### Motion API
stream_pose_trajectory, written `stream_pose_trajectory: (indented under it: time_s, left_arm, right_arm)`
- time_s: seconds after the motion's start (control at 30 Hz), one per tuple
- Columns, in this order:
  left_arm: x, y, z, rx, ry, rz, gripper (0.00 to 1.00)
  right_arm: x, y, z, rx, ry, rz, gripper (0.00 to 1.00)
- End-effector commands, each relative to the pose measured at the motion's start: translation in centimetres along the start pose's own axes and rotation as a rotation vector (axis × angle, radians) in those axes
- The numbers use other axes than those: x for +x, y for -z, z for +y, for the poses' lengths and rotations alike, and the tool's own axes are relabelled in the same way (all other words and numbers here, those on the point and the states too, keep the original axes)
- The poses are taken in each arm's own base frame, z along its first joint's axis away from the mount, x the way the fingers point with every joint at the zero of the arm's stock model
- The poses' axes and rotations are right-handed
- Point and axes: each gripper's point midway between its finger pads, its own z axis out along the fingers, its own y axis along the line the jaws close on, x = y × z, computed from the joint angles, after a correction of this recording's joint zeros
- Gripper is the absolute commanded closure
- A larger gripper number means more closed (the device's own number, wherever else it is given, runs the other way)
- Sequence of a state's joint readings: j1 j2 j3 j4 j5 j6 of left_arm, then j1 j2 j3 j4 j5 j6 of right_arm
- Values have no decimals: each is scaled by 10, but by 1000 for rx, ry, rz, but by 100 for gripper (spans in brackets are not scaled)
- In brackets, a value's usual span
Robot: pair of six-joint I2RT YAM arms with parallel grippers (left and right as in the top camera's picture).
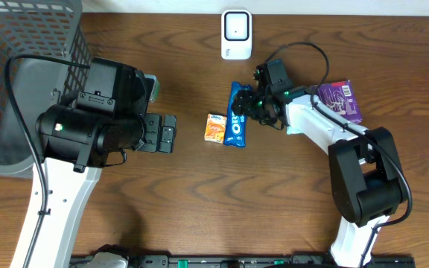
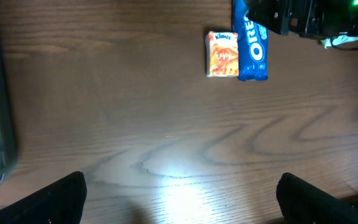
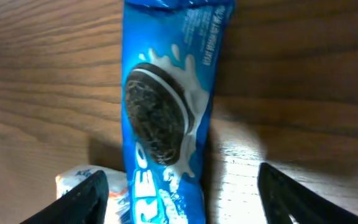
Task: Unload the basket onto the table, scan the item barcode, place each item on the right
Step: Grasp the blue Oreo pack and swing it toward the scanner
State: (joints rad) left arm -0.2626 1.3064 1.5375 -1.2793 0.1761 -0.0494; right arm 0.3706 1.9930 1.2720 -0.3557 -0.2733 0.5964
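A blue Oreo pack (image 1: 237,115) lies flat on the wooden table, below the white barcode scanner (image 1: 236,34). My right gripper (image 1: 247,109) hovers at the pack's upper right. In the right wrist view the Oreo pack (image 3: 173,93) runs lengthwise between the fingers of the right gripper (image 3: 182,177), which is open; there is bare table between the pack and the right finger (image 3: 291,199). My left gripper (image 1: 171,134) stands open to the left, well apart from the pack. In the left wrist view the left gripper (image 2: 182,190) holds nothing and the Oreo pack (image 2: 252,43) lies far ahead.
A small orange snack packet (image 1: 215,128) touches the Oreo pack's left side. A purple packet (image 1: 341,100) lies to the right, partly under the right arm. A dark mesh basket (image 1: 21,45) fills the far left corner.
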Motion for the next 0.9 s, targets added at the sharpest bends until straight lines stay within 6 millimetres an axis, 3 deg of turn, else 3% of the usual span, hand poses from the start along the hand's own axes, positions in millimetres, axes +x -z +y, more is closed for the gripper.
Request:
stream_pose_trajectory:
  time_s: [0.0, 0.13, 0.2, 0.27, 0.3, 0.37, 0.5, 0.67, 0.87]
  left_arm:
    - [-2, 2, 3, -14, 5, -5, 2]
    - [-2, 2, 3, -14, 5, -5, 2]
    - [-2, 2, 3, -14, 5, -5, 2]
    - [-2, 2, 3, -14, 5, -5, 2]
    - [-2, 2, 3, -14, 5, -5, 2]
    - [-2, 2, 3, -14, 5, -5, 2]
    - [-2, 2, 3, -14, 5, -5, 2]
    - [-2, 2, 3, -14, 5, -5, 2]
    - [-2, 2, 3, -14, 5, -5, 2]
  right_arm:
    - [13, -15, -2, -53, -36, 49, 32]
    - [21, -24, 1, -90, -44, 79, 36]
    - [23, -27, -1, -86, -49, 87, 44]
    - [22, -28, -3, -82, -48, 84, 61]
    - [20, -28, -3, -86, -37, 77, 76]
    - [14, -27, -4, -90, -19, 62, 96]
    - [-2, -19, -11, -89, -27, 36, 99]
    - [-25, 8, -15, -53, 74, 5, 99]
    - [-53, 66, -48, 366, 189, -106, 99]
